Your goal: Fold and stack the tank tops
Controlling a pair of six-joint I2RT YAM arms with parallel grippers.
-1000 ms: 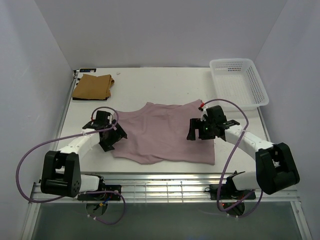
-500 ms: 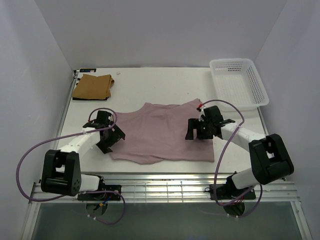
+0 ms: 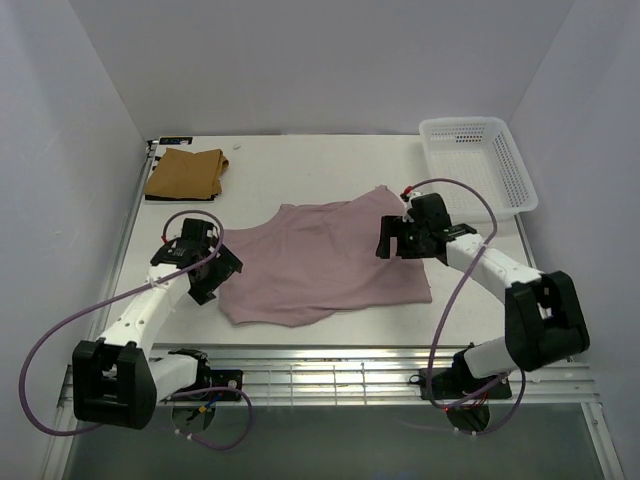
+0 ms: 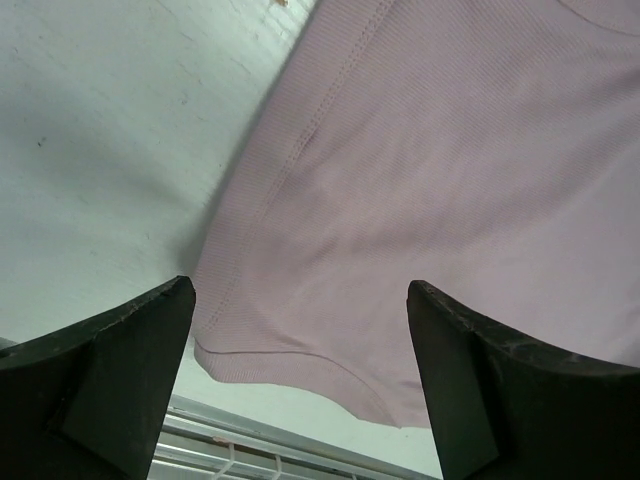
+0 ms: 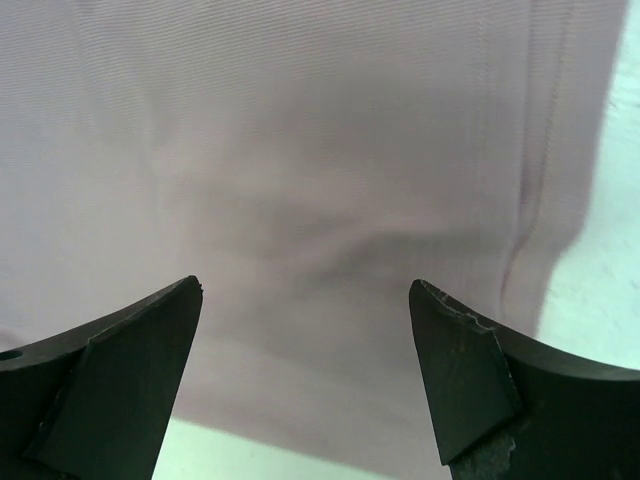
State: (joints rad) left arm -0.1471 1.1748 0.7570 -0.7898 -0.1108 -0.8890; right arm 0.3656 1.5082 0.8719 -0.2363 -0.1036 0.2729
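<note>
From above, the left claw (image 3: pixel 210 280) is hovering spread wide at the near-left edge of the pink tank top (image 3: pixel 325 265), which is lying flat but skewed on the table (image 3: pixel 300 165). The right claw (image 3: pixel 397 240), equally spread, is hanging over the cloth's far-right part, and the folded tan tank top (image 3: pixel 185 172) is sitting well beyond the left claw. Because the garment is lying askew, uneven grabs would probably be giving a crooked fold. In the left wrist view, the hem corner is lying between the open fingers (image 4: pixel 120 360), with bare table to one side. Closing slightly off would likely be catching nothing, or pinching one layer and dragging the top toward the near edge. In the right wrist view, mostly smooth cloth is showing between the fingers (image 5: pixel 110 350), with the side seam off toward the right finger. A pinch here risks bunching the middle rather than lifting an edge.
</note>
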